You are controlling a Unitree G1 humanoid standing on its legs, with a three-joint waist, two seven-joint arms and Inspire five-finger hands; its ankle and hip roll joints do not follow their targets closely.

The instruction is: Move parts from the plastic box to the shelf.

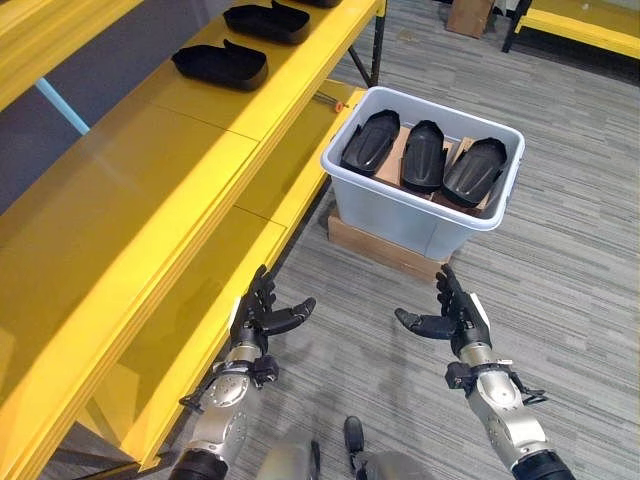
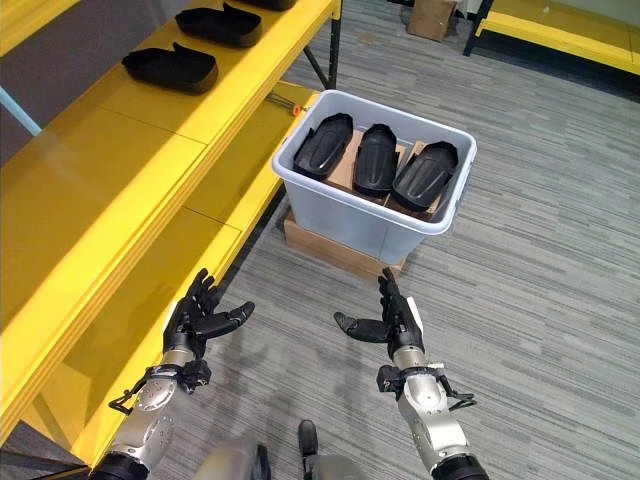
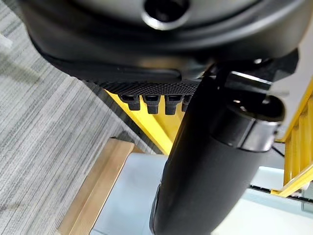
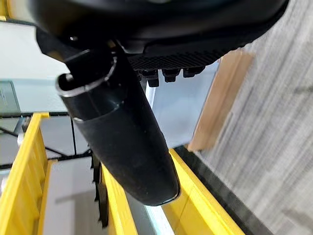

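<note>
Three parts (image 1: pixel 425 155) lie in the plastic box (image 1: pixel 400 212); both hands' fingers (image 1: pixel 262 296) spread apart, holding nothing.

Floor (image 1: pixel 560 250): grey striped carpet, bearing the shelving and a flat cardboard slab.
Cardboard slab (image 1: pixel 385 250): lies flat on the carpet just beside the shelf's lower tier, under the plastic box.
Plastic box (image 1: pixel 415 215): pale grey, open-topped, sits on the slab; holds three black parts (image 1: pixel 425 155) side by side on brown cardboard.
Shelf (image 1: pixel 150 190): yellow, tiered, along the left side.
Upper board of shelf: carries three black parts (image 1: pixel 220 63) in a row, apart from each other, toward the far end.
Lower tier (image 1: pixel 290 160): yellow board near floor level, with a small orange-tipped object (image 1: pixel 330 99), too small to identify.
</note>
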